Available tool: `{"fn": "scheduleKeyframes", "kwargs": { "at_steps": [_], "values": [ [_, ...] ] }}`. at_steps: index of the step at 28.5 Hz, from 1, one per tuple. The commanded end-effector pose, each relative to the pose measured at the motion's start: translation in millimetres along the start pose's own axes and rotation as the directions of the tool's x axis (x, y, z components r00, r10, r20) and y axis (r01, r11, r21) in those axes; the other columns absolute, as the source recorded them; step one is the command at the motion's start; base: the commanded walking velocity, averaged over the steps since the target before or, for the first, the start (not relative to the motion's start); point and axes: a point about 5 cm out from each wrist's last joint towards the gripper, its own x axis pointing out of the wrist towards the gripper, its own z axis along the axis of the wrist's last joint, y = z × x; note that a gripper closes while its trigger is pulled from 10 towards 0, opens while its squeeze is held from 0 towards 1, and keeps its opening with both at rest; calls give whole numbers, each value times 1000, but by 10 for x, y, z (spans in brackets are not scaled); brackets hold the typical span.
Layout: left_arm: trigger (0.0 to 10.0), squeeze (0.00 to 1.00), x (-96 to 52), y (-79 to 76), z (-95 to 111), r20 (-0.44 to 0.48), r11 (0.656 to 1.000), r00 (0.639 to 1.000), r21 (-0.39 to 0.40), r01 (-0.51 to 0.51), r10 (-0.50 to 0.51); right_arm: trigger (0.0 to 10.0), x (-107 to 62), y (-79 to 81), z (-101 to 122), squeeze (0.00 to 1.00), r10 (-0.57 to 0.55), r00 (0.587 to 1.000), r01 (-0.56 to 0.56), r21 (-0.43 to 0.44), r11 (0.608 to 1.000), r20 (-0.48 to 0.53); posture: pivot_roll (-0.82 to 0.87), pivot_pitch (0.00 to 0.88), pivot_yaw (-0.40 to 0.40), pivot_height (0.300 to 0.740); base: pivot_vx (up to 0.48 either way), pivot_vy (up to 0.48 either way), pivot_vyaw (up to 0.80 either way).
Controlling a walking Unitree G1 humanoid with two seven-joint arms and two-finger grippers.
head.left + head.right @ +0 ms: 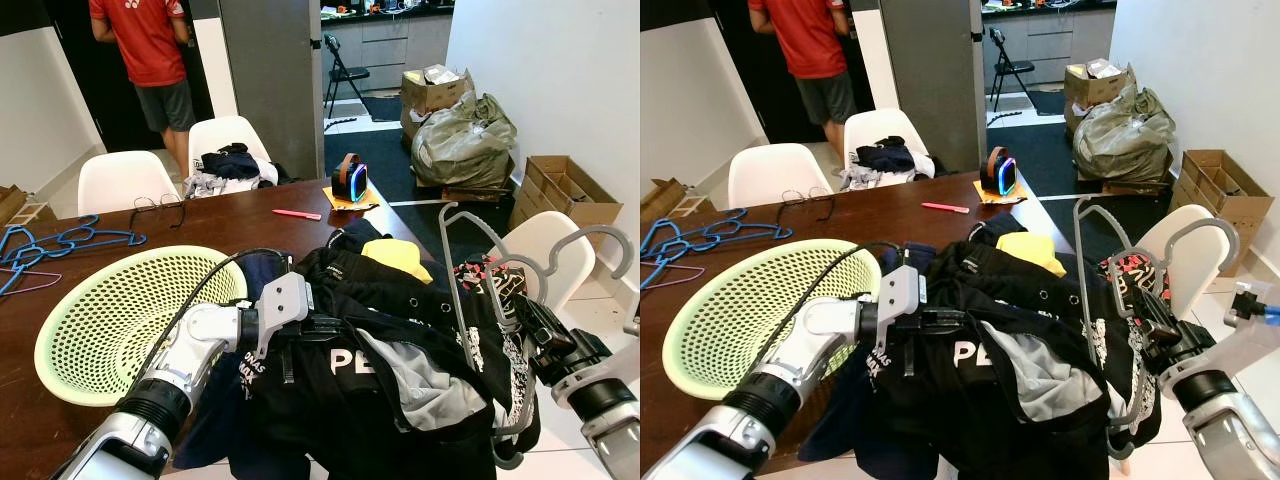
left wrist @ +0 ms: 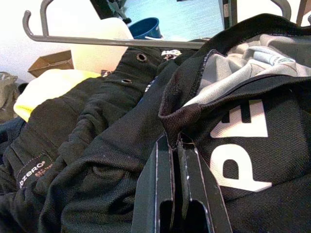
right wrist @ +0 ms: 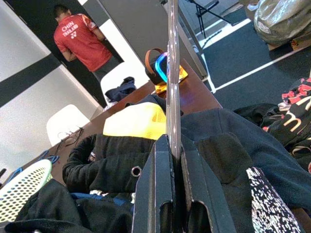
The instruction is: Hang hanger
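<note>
A grey plastic hanger (image 1: 468, 300) stands at the table's right end, its hook (image 1: 592, 240) curving right, and my right gripper (image 1: 522, 312) is shut on its bar (image 3: 171, 73). A black shirt (image 1: 372, 405) with white "PE" lettering and a grey inner lining lies on top of a heap of dark clothes. My left gripper (image 1: 330, 325) is shut on that shirt's collar edge (image 2: 181, 119), left of the hanger. In the left wrist view the hanger (image 2: 112, 41) crosses just beyond the collar. A yellow garment (image 1: 397, 258) sits in the heap behind.
A pale green laundry basket (image 1: 100, 310) lies tilted on the brown table (image 1: 230, 230), with blue hangers (image 1: 60, 242) at far left. White chairs (image 1: 125, 180) line the far side; another (image 1: 545, 245) is at right. A person (image 1: 145, 50) stands behind. Boxes (image 1: 560, 190) lie right.
</note>
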Motion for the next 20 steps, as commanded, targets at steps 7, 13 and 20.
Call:
{"fn": "scheduleKeyframes", "kwargs": {
  "at_steps": [7, 13, 20],
  "values": [
    [0, 0, -53, 143, 106, 31, 999, 998, 22, -49, 48, 10000, 46, 37, -14, 0, 21, 1000, -21, -6, 1000, -8, -224, 0, 36, 740, 0, 0, 0],
    [0, 0, -87, 520, 749, 256, 987, 959, 65, -146, 125, 10000, 101, 35, -38, 0, 27, 1000, -27, 5, 1000, 1, -199, 0, 40, 740, 0, 0, 0],
    [0, 0, -209, 692, 1049, 314, 971, 938, 136, -198, 147, 10000, 139, 4, 1, 0, 42, 997, -46, 68, 997, 64, -167, 0, 45, 740, 0, 0, 0]
  ]
}}
